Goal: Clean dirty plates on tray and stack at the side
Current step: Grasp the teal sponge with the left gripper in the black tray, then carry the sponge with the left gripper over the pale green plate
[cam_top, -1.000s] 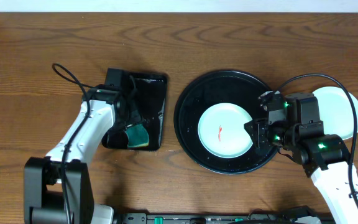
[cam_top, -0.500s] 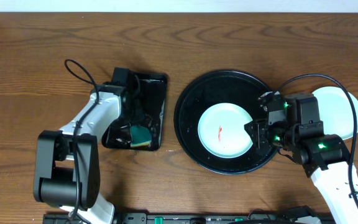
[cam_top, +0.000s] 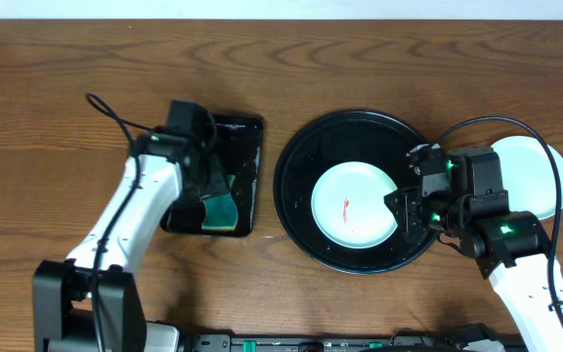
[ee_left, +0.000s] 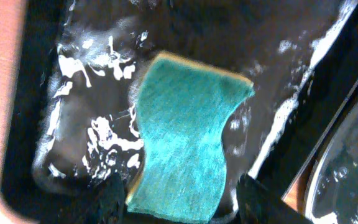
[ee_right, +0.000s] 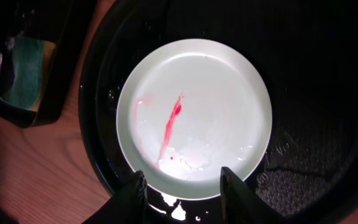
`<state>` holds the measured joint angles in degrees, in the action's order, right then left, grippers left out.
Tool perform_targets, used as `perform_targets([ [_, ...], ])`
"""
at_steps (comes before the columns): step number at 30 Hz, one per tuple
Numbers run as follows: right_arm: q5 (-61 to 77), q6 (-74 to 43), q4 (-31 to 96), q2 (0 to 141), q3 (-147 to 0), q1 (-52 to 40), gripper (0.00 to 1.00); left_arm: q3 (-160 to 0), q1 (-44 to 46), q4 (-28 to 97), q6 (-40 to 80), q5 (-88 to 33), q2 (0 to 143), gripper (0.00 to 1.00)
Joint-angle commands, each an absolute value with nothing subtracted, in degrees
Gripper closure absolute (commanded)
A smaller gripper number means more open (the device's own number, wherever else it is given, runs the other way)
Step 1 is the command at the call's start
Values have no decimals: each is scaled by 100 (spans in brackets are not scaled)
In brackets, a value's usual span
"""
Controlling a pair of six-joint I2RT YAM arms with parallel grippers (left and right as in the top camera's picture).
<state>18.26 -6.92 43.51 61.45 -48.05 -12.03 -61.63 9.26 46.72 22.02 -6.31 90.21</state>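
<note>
Wooden surface (cam_top: 57, 78). Far left: small rectangular black tray (cam_top: 249, 147), wet, foam streaks on it. Green sponge (ee_left: 188, 143) with a tan edge lies flat in that tray. Left tool (ee_left: 182, 202) is right over it, fingers (ee_left: 114, 196) open, not holding it.

Centre-right: round black tray (cam_top: 360, 132), glossy, raised rim, wet. One pale plate (cam_top: 353, 205) sits in it, toward the front. Red smear (ee_right: 169, 121) left of the plate's middle, faint pink beside it.

Right tool (ee_right: 185, 190) sits at the plate's right rim, jaws apart, nothing clamped between them. Cannot tell if it touches the rim.

Far right: another pale mint plate (cam_top: 531, 166) on the surface just beside the round tray, partly hidden by the right arm (cam_top: 521, 269). Looks clean where visible.
</note>
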Motion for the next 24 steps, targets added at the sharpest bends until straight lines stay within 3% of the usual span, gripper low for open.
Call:
perform_targets([
  [1,1870,-679,4370,6149,-4893,-1247,63,-5610,1162,4095,2099,-683,9262,43],
  [8,1632,-679,4689,6152,-4890,-1247,59,-5297,1267,3479,1911,-137,9870,55],
  [11,1500,-681,4740,6152,-4890,-1243,60,-5299,1269,3420,1863,-217,10027,87],
  [12,1500,-681,4740,6152,-4890,-1243,60,-5304,1269,3441,1863,-274,10029,92],
  [24,797,-1280,4689,6904,-4890,-1164,61,-6670,1275,5146,1857,-628,9437,93],
])
